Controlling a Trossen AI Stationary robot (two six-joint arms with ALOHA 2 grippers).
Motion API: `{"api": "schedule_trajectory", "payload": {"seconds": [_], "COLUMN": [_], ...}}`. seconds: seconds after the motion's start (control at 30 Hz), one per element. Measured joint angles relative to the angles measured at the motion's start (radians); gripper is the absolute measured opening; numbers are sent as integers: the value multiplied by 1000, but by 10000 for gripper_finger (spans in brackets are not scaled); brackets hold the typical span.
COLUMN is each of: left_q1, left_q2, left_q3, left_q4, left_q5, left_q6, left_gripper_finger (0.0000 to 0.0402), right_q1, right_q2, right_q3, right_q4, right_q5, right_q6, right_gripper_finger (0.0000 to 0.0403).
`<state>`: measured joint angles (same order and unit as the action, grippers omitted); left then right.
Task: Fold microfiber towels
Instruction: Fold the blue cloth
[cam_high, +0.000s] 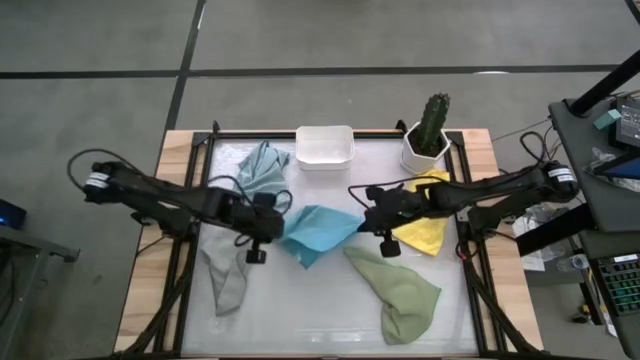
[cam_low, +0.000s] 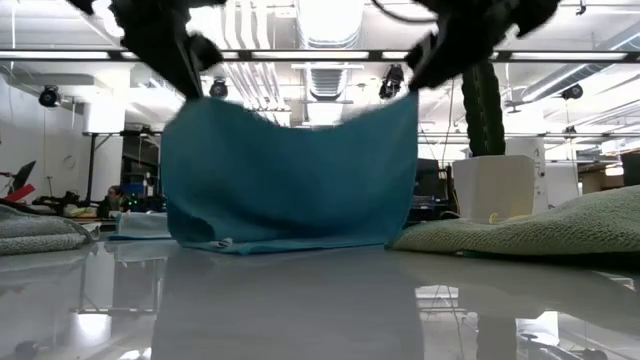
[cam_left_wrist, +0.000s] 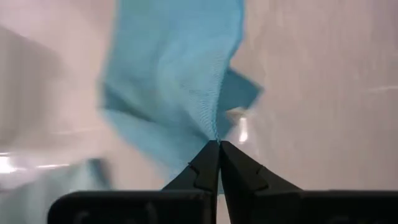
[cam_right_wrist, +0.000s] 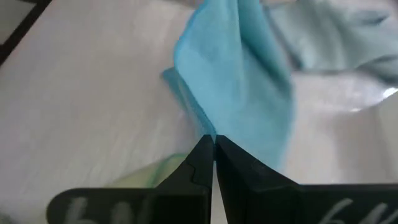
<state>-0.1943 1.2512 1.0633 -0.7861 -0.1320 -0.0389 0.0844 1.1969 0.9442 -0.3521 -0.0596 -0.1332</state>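
The bright blue towel is strung between my two grippers at the table's middle. My left gripper is shut on its left corner and my right gripper on its right corner. In the low view the towel hangs as a sheet, sagging a little between the held corners, with its bottom edge on the table. A grey towel lies crumpled at the left, a pale blue-grey one at the far left, a sage green one at the near right, and a yellow one under the right arm. My left gripper pinches the blue towel's upper left corner between its two fingertips, slanting down from the table's left. The cloth hangs below the fingers and its bottom edge lies on the table. One layer or several, I cannot tell. My right gripper pinches the towel's upper right corner between its two fingertips, slanting down from the table's right. The cloth hangs below the fingers with its lower edge on the table. How many layers it has does not show.
A white tub stands at the far middle. A cactus in a white pot stands at the far right. Black rails frame the white table top. Bare table lies near the front edge, between the grey and green towels.
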Motion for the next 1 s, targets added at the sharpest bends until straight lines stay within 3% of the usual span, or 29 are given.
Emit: {"api": "schedule_trajectory", "payload": {"seconds": [0.2, 0.53, 0.7, 1.0], "left_q1": [75, 116, 109, 80], "left_q2": [-125, -260, -236, -89], "left_q3": [70, 4, -104, -343], "left_q4": [-75, -85, -3, 459], "left_q5": [-20, 7, 7, 52], "left_q6": [22, -67, -131, -161], "left_gripper_finger": [0, 1, 21, 96], "right_q1": [-27, -66, -59, -26], "right_q2": [-11, -11, 5, 10], "right_q3": [153, 298, 229, -11], "right_q4": [-103, -226, -210, -107], "right_q5": [123, 148, 138, 134], "right_q6": [-72, -128, -67, 85], "right_gripper_finger": [8, 8, 8, 8]}}
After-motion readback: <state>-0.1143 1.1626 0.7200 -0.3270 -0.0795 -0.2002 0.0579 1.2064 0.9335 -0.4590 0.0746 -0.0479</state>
